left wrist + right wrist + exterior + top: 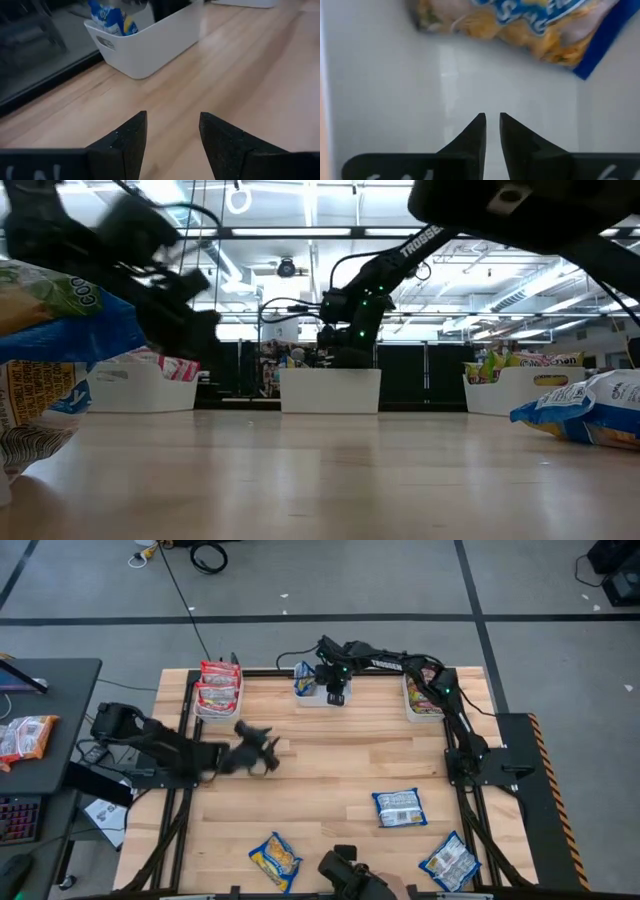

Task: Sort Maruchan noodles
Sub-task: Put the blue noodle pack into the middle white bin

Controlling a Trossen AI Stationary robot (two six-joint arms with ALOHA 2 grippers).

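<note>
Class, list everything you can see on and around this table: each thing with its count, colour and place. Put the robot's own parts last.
White bins: three, along the far edge: left, middle, right.
Red-orange packets: a stack, left bin.
Blue-yellow packet: one, middle bin.
Green-red packets: several, right bin.
Blue-yellow loose packets: three, near half of the wooden table.
Left gripper: dark, open, over the table's left-centre.
Right gripper: dark, narrowly parted, empty, inside the middle bin.
</note>
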